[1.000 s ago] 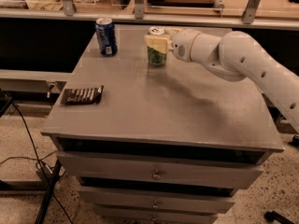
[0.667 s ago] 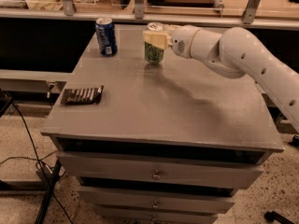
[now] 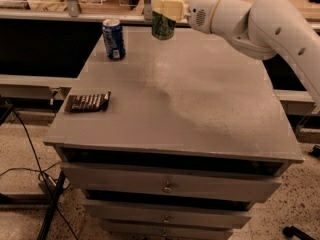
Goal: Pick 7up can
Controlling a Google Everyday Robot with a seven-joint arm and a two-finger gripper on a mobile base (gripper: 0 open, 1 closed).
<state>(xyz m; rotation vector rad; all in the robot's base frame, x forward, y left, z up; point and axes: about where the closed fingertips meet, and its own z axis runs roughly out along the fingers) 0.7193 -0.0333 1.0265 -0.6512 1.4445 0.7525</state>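
The green 7up can (image 3: 163, 25) with its silver top hangs in the air above the far edge of the grey cabinet top (image 3: 190, 99). My gripper (image 3: 167, 6) is shut on its upper half, the pale fingers (image 3: 169, 6) wrapping the can's sides. The white arm reaches in from the right. The can's lower green part shows below the fingers, clear of the surface.
A blue can (image 3: 113, 38) stands upright at the far left of the cabinet top. A dark snack bar packet (image 3: 90, 102) lies near the left edge. Drawers (image 3: 167, 186) run below the front edge. Black cables (image 3: 30, 154) trail on the floor at left.
The 7up can has gone from standing on the cabinet top to hanging above it, lifted by my gripper, which kept its hold. The blue can and packet stayed put.
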